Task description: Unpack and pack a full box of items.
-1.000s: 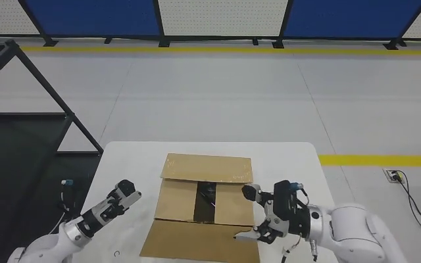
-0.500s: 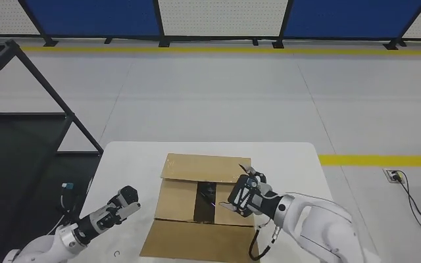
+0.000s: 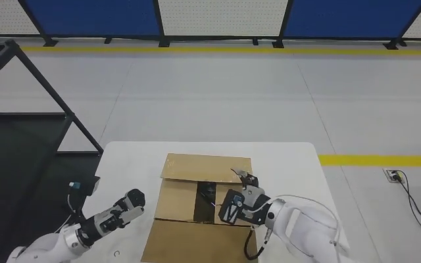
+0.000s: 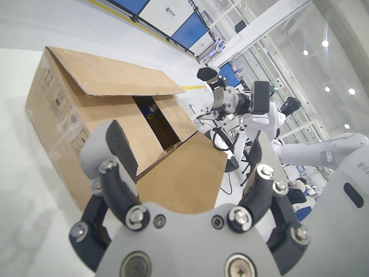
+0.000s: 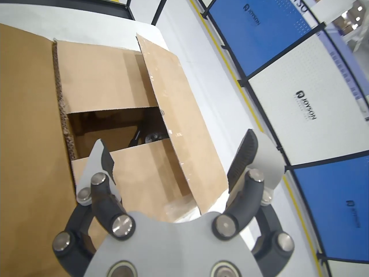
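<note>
Cardboard box (image 3: 174, 200), flaps half-open on the white table (image 3: 131, 164), lies just below the right gripper's (image 5: 174, 142) spread fingers, where a shallow pinch could slip off or crease the inner flap (image 5: 144, 171); the left gripper (image 4: 187, 136) gapes just short of its side.

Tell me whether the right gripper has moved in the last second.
Yes. In the top view the right gripper has moved inward, from beside the cardboard box's right edge to above its right inner flap.
</note>
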Robot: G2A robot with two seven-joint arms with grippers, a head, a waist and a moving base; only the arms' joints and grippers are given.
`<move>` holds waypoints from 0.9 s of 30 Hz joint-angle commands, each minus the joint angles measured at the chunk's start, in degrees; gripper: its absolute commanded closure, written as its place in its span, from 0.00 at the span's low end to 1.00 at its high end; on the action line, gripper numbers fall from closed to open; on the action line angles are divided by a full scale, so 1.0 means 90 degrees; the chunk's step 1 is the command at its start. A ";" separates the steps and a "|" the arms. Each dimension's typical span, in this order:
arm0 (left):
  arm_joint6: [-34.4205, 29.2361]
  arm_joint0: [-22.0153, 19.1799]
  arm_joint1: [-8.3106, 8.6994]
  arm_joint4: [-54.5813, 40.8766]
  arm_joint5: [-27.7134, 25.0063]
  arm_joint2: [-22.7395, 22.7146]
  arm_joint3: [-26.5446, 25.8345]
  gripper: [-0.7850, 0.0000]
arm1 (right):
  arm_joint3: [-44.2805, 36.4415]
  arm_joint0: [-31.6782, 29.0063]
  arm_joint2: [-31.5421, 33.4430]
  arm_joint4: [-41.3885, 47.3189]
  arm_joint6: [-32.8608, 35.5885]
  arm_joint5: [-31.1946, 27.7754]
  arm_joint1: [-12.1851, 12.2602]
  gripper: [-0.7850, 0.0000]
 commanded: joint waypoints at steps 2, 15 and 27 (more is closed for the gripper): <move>-0.0130 0.0011 0.0024 -0.0170 -0.0072 0.0025 0.0052 0.00 | 0.0276 -0.0054 -0.0095 -0.0746 -0.0364 0.0695 -0.0037 0.00; -0.0146 0.0304 0.0107 -0.0450 -0.0397 -0.0103 0.0068 0.00 | 0.0614 0.0391 -0.0474 -0.1732 0.0487 0.1089 -0.0283 0.00; -0.0024 0.0361 0.0164 -0.0462 -0.0444 -0.0065 0.0046 0.00 | 0.0570 0.0565 -0.0492 -0.2270 0.1425 0.0463 -0.0392 0.00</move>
